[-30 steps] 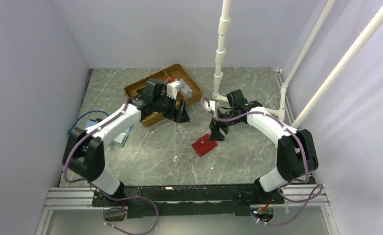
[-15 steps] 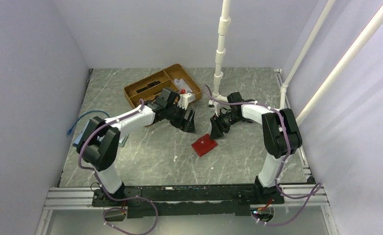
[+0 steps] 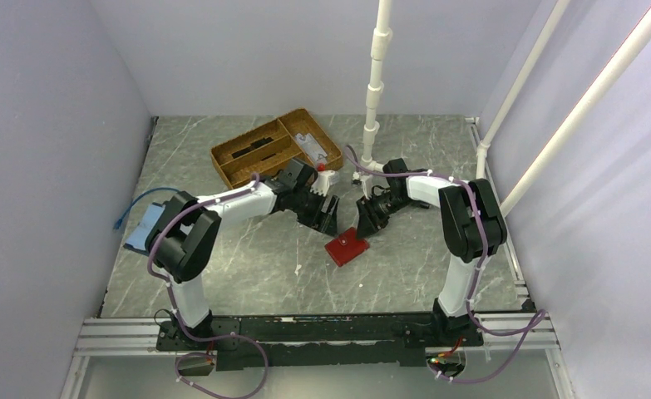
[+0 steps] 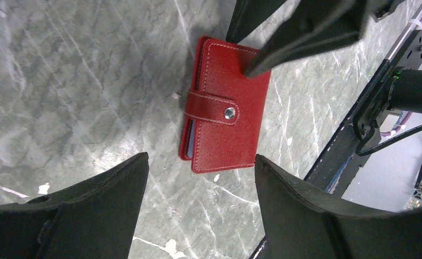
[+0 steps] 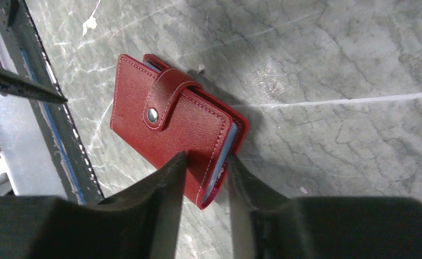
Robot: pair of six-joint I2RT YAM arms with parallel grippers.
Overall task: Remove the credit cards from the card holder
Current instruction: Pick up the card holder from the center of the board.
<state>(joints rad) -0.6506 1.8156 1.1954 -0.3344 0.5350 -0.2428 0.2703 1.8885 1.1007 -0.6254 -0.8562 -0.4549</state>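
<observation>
The red card holder [image 3: 347, 247] lies on the grey marble table, closed, with its snap tab fastened [image 4: 213, 109]. My right gripper [image 3: 364, 225] is at its far edge. In the right wrist view its fingers [image 5: 206, 175] pinch one end of the card holder [image 5: 168, 121], which looks slightly tilted. A thin light-blue edge of a credit card [image 5: 225, 156] shows between the covers; the other cards are hidden inside. My left gripper [image 3: 330, 214] hovers just left of the holder, wide open and empty [image 4: 200, 210]. The holder [image 4: 227, 129] lies ahead of its fingertips.
A brown wooden divided tray [image 3: 276, 143] stands behind the left arm. A light-blue case [image 3: 143, 229] and a blue cable lie at the left edge. A white pipe stand [image 3: 373, 100] rises behind the right gripper. The black and aluminium rail [image 3: 322, 328] runs along the front.
My left gripper has moved from the tray down and right, to just beside the card holder. My right arm has folded in, keeping its gripper at the holder's far edge.
</observation>
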